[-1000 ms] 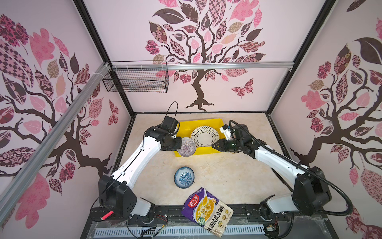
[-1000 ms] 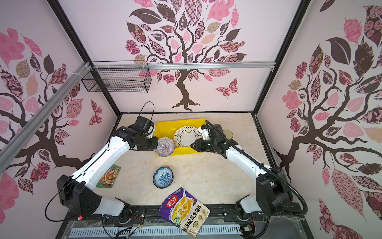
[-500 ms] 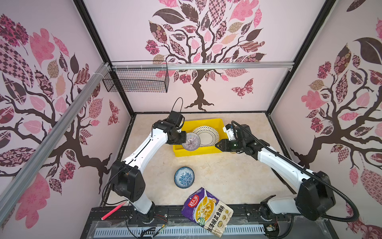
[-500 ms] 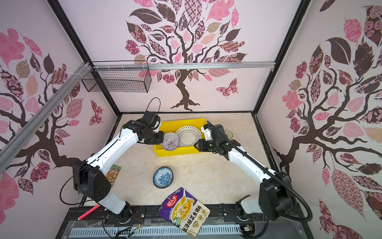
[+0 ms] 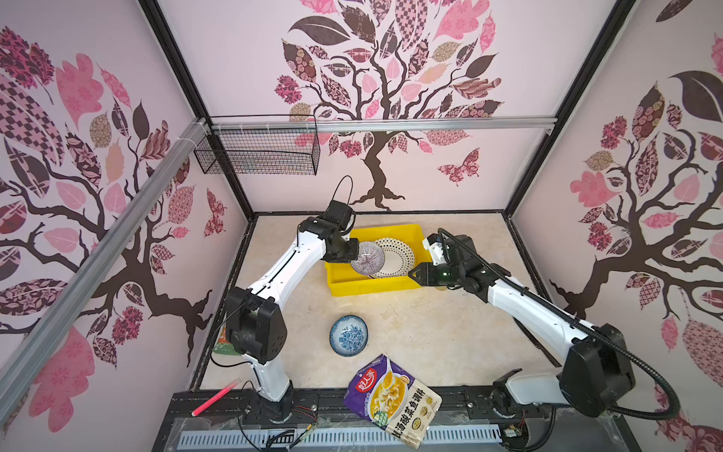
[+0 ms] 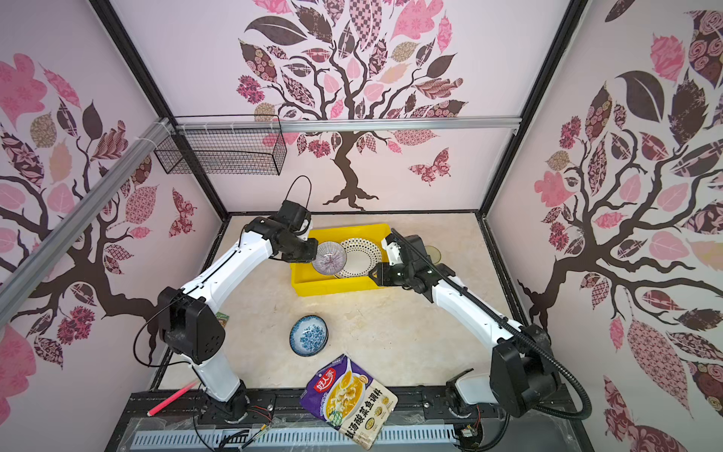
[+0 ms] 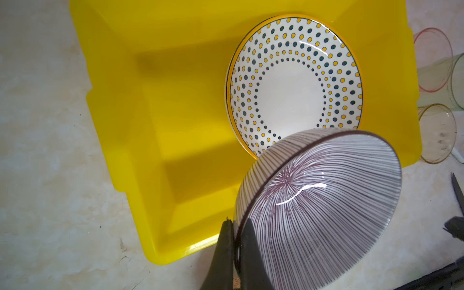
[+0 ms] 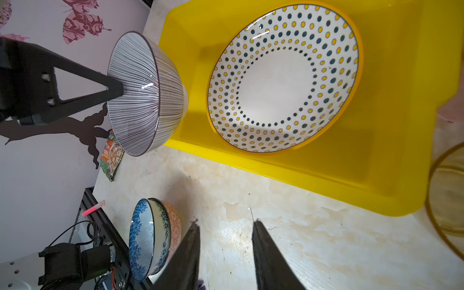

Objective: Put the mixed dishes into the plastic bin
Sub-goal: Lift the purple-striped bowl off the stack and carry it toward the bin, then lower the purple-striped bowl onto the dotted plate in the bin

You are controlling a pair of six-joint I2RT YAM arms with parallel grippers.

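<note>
You carried the lined bowl (image 7: pixel 319 208) in over the yellow bin (image 7: pixel 150 100). Your left claw (image 7: pixel 237 222) stayed pinched shut on its rim, the bowl tilted just beyond the claw, beside the dotted plate (image 7: pixel 291 90). Your right claw (image 8: pixel 226 223) hung part-open and empty. By my judgement, only lowering and release remained.

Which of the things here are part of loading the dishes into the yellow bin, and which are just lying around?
Job: yellow bin; dotted plate inside it; lined bowl held by the left gripper; blue floral bowl on the table; tumblers beside the bin.
Lying about: purple pouch; seasoning packet; wire basket; pink stick.
</note>
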